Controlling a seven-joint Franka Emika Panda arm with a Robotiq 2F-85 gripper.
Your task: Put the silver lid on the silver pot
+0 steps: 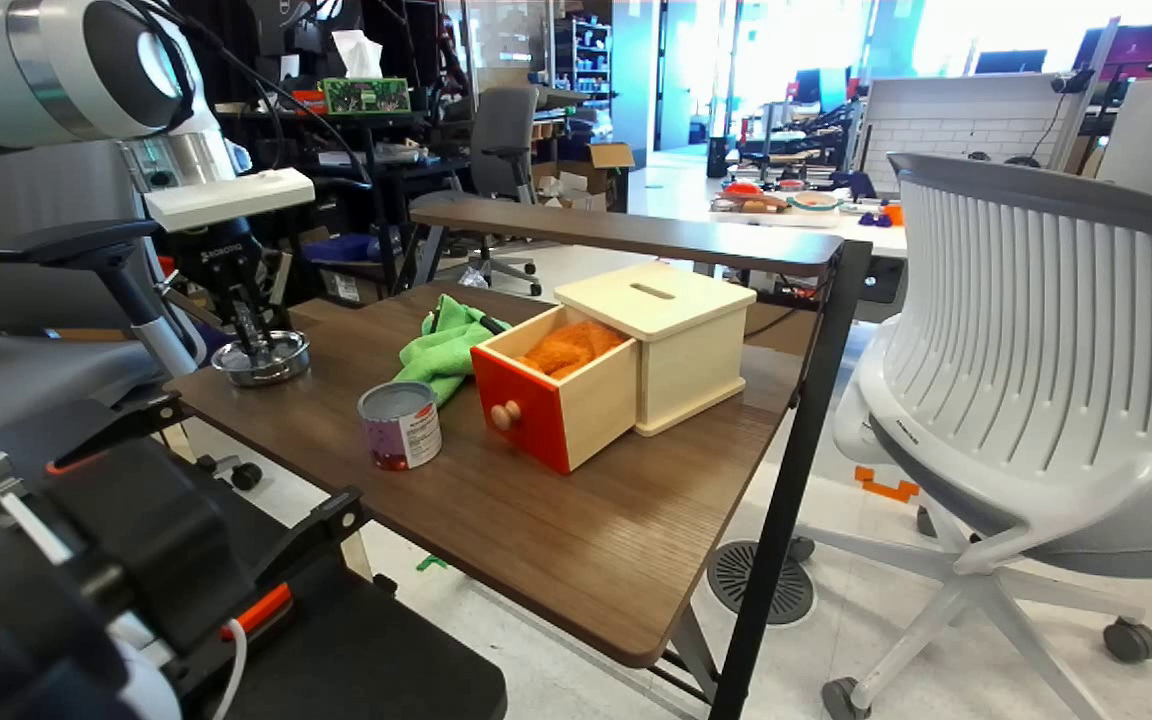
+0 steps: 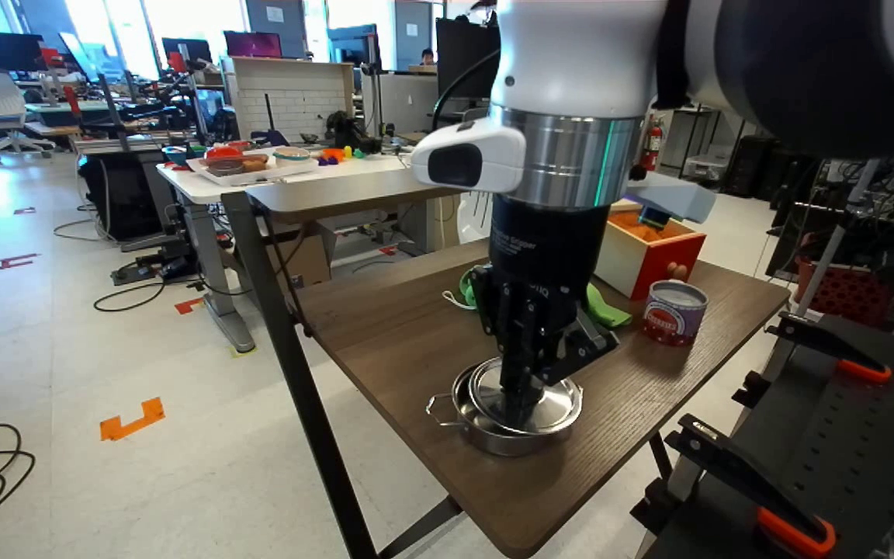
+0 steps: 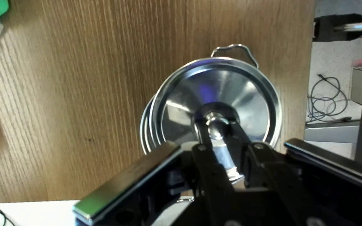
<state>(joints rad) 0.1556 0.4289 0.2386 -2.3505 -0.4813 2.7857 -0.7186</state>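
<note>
The silver pot (image 2: 493, 442) stands near a corner of the brown table, a wire handle on its side. Over its mouth is the silver lid (image 2: 559, 410), tilted and off centre. From above, the lid (image 3: 181, 91) covers most of the pot, whose rim (image 3: 145, 131) peeks out at the lower left. My gripper (image 3: 217, 125) points down, shut on the lid's central knob, which shows between the fingertips. In an exterior view the gripper (image 1: 258, 345) reaches down at the pot (image 1: 261, 375). Whether the lid touches the rim, I cannot tell.
A can with a purple label (image 1: 401, 425) stands further along the table, beside a crumpled green cloth (image 1: 441, 350). Beyond them is a wooden box (image 1: 696, 345), its red-fronted drawer (image 1: 526, 430) pulled out with orange cloth inside. The table's edge (image 2: 447, 473) runs close by the pot.
</note>
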